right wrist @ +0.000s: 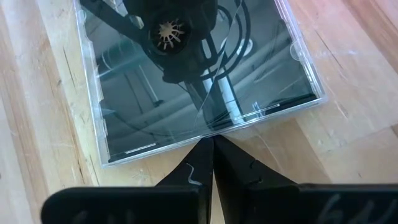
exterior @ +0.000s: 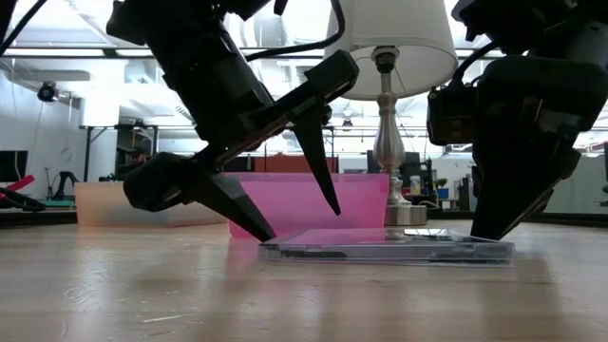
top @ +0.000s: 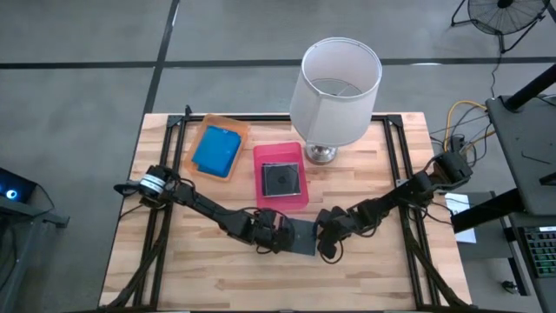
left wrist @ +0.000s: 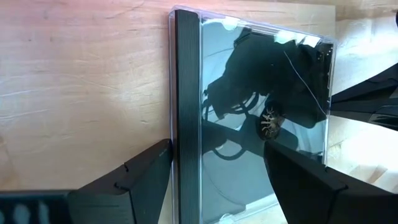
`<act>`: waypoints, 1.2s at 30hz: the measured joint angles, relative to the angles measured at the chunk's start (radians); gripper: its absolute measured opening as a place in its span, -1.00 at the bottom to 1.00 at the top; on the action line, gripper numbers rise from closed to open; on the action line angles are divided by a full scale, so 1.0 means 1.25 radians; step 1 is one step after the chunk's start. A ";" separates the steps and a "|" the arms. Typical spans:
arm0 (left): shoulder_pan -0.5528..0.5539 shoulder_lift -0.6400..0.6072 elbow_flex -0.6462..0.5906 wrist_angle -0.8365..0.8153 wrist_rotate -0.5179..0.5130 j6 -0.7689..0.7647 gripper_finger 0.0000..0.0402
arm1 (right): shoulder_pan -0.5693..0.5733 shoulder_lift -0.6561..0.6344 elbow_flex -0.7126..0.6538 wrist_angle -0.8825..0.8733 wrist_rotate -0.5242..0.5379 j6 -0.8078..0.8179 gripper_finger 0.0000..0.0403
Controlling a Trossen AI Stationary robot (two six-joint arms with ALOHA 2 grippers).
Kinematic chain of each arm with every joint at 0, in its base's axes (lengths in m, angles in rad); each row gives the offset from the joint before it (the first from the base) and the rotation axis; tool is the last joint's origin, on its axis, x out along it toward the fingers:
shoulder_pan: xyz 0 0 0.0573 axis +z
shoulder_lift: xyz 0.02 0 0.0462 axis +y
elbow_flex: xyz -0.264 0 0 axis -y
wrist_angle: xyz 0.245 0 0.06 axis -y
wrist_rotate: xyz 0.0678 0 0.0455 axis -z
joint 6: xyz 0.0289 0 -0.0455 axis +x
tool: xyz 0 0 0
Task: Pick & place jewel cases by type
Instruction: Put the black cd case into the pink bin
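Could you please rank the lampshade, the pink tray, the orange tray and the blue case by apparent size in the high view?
1. Lampshade, though it stands nearer the camera.
2. Pink tray and orange tray: look alike, unranked.
3. Blue case, inside the orange tray.

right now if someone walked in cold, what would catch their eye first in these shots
Probably the clear square jewel case with a dark tray lying flat near the table's front middle, with both dark arms bent over it: the open left gripper straddles one edge, and the shut right gripper sits at the opposite edge. Behind stand a tall white-shaded lamp, a pink tray and a translucent orange tray.
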 joint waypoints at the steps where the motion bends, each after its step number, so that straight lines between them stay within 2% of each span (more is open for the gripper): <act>1: 0.000 -0.001 0.001 0.000 -0.002 0.000 0.20 | 0.000 0.000 0.000 0.000 0.000 0.000 -0.96; 36: -0.021 -0.135 0.003 -0.048 -0.027 -0.020 0.20 | 0.000 0.005 0.002 0.021 -0.008 0.018 -0.96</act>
